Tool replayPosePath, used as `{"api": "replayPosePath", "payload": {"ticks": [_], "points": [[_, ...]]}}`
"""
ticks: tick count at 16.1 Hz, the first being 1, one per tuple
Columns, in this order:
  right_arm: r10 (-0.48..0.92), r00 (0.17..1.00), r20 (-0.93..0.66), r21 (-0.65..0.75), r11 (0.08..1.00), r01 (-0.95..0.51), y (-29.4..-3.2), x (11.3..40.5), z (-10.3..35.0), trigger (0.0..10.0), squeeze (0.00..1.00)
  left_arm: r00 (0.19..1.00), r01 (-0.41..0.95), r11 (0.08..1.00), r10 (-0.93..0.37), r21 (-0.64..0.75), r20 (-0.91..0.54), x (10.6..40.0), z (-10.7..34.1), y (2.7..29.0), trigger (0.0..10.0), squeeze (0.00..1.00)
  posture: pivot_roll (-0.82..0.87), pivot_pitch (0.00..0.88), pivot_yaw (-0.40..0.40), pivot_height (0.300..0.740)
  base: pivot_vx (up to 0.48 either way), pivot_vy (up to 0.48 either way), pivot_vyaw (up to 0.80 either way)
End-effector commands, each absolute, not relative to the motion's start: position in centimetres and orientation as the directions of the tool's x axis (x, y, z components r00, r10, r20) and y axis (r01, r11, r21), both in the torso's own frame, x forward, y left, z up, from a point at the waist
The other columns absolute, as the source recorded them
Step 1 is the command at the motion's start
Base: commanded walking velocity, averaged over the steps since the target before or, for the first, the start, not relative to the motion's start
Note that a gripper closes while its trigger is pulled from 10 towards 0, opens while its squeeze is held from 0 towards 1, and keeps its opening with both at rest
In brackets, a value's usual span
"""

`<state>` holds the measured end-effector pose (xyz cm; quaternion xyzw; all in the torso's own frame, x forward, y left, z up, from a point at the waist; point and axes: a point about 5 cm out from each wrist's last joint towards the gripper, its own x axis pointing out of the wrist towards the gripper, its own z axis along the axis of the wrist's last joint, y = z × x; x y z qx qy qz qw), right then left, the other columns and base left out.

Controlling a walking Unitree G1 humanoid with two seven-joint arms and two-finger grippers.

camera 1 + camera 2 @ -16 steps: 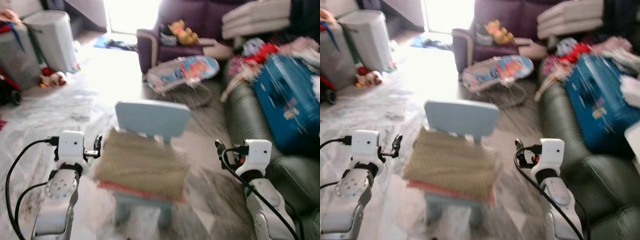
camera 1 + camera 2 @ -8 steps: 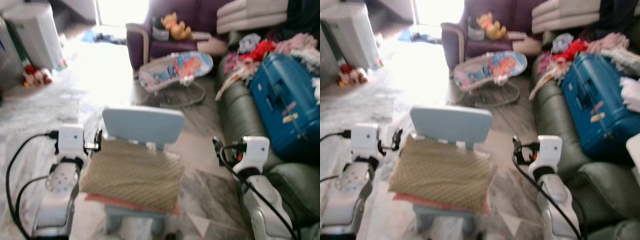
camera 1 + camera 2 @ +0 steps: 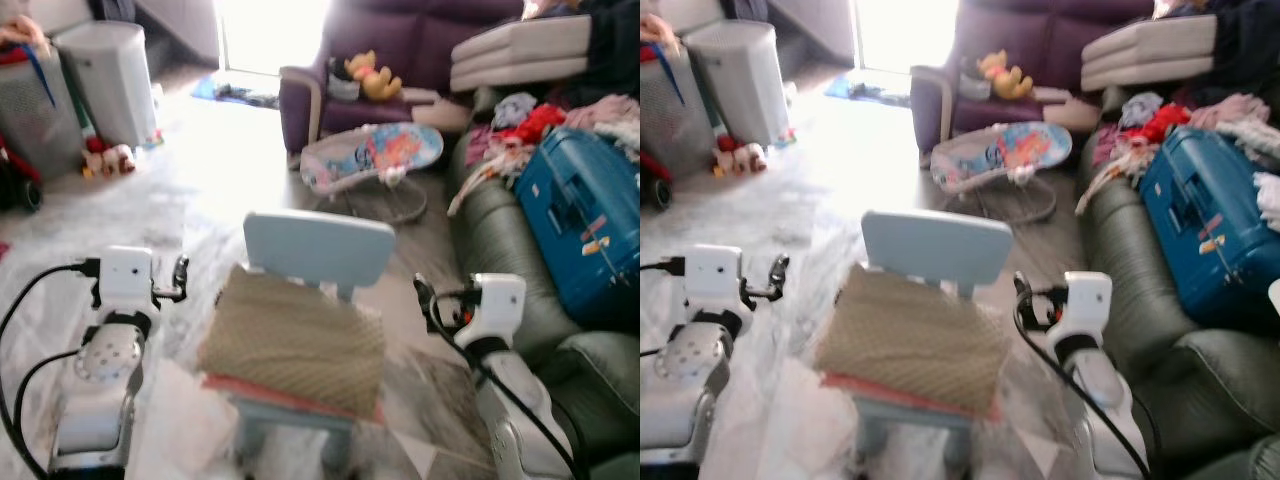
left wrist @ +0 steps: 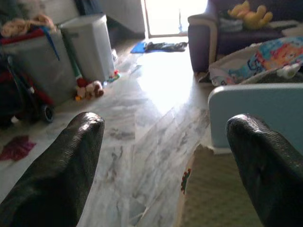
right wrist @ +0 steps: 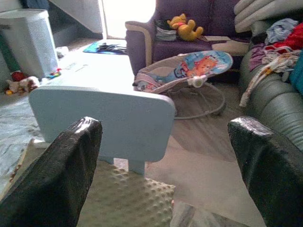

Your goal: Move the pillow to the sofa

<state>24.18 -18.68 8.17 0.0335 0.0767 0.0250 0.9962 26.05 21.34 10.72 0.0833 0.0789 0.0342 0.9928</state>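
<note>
Approach step: flat tan quilted pillow (image 3: 292, 340) on small pale-blue chair (image 3: 318, 243), between left pincer (image 3: 178, 277) and right pincer (image 3: 424, 295) — both wide open, empty. Next — closing inward on pillow's edges.

Head pair downward over chair (image 3: 318, 245); wrist views low, flanking, sharing its backrest.

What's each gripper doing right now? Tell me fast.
Left gripper: open, holding nothing, left of the pillow.
Right gripper: open, holding nothing, right of the pillow.
</note>
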Motion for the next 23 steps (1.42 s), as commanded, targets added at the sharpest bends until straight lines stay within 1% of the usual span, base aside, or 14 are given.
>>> {"api": "replayPosePath", "payload": {"ticks": [1,3,5,6,7,8,9,11,13,15,17,19,20,23], "points": [[0.042,0.988,-0.147,0.067,0.997,-0.033,-18.8,24.5,8.4,10.0,0.0,0.985,-0.026,0.984,0.055,0.177,-0.161,26.2,10.4,21.0,10.0,0.0,-0.01,0.0,-0.046,0.74,0.0,0.48,0.0],[0.01,0.992,-0.124,0.053,0.999,-0.003,-19.0,25.2,8.9,10.0,0.0,0.987,0.022,0.983,0.008,0.18,-0.161,27.1,10.7,20.7,10.0,0.0,-0.01,0.0,-0.043,0.74,0.0,0.48,0.0],[-0.001,0.993,-0.119,0.05,0.999,0.007,-19.1,25.4,9.0,10.0,0.0,0.986,0.076,0.977,-0.044,0.199,-0.16,27.7,10.6,19.8,10.0,0.0,-0.01,0.0,-0.05,0.74,0.0,0.0,0.0],[-0.008,0.992,-0.126,0.048,0.999,0.015,-19.2,25.5,8.7,10.0,0.0,0.983,0.12,0.981,-0.096,0.155,-0.154,27.9,10.2,19.0,10.0,0.0,0.01,0.0,-0.067,0.74,0.0,0.0,0.0],[-0.018,0.99,-0.143,0.044,0.999,0.024,-19.3,25.4,8.4,10.0,0.0,0.966,0.192,0.981,-0.187,0.013,-0.179,27.6,9.3,18.1,10.0,0.0,0.0,0.0,-0.078,0.74,0.0,0.0,-0.8],[-0.007,0.99,-0.142,0.049,0.999,0.014,-18.9,25.5,8.7,10.0,0.0,0.958,0.186,0.982,-0.188,-0.03,-0.216,27.3,8.1,18.1,10.0,0.0,0.0,0.0,-0.086,0.74,0.0,0.0,-0.54],[0.005,0.99,-0.139,0.048,0.999,0.002,-18.6,25.7,8.8,10.0,0.0,0.964,0.168,0.985,-0.16,0.023,-0.211,27.3,8.0,18.2,10.0,0.0,0.0,0.0,-0.079,0.74,0.0,0.0,0.0],[-0.022,0.989,-0.145,0.06,0.998,0.031,-19.0,25.8,8.5,10.0,0.0,0.976,0.14,0.988,-0.127,0.064,-0.176,27.4,8.7,18.3,10.0,0.0,0.01,0.0,-0.085,0.74,0.0,0.0,0.0],[-0.001,0.987,-0.163,0.052,0.999,0.01,-18.4,26.0,8.3,10.0,0.0,0.982,0.127,0.99,-0.116,0.065,-0.151,27.2,9.1,18.3,10.0,0.0,0.02,0.0,-0.104,0.74,0.0,0.0,-0.63],[0.027,0.987,-0.156,0.048,0.999,-0.019,-17.9,26.0,8.4,10.0,0.0,0.981,0.124,0.991,-0.115,0.048,-0.153,27.1,8.9,18.3,10.0,0.0,0.01,0.0,-0.104,0.74,0.0,0.0,-0.8],[0.024,0.988,-0.151,0.061,0.998,-0.015,-17.8,26.1,8.6,10.0,0.0,0.982,0.11,0.992,-0.097,0.069,-0.163,26.7,8.5,18.2,10.0,0.0,0.0,0.0,-0.099,0.74,0.0,0.0,-0.54],[0.036,0.991,-0.129,0.068,0.997,-0.028,-17.7,26.1,9.0,10.0,0.0,0.979,0.123,0.989,-0.107,0.087,-0.172,26.5,8.3,18.1,10.0,0.0,-0.01,0.0,-0.09,0.74,0.0,0.0,0.0],[0.031,0.993,-0.118,0.083,0.996,-0.021,-17.8,26.0,9.1,10.0,0.0,0.98,0.126,0.983,-0.102,0.133,-0.17,26.5,8.2,18.1,10.0,0.0,-0.01,0.0,-0.087,0.74,0.0,0.0,0.0],[0.03,0.993,-0.113,0.098,0.995,-0.019,-17.6,25.9,9.1,10.0,0.0,0.984,0.091,0.982,-0.063,0.166,-0.169,26.4,8.2,18.7,10.0,0.0,-0.01,0.0,-0.08,0.74,0.0,0.0,0.0]]}}
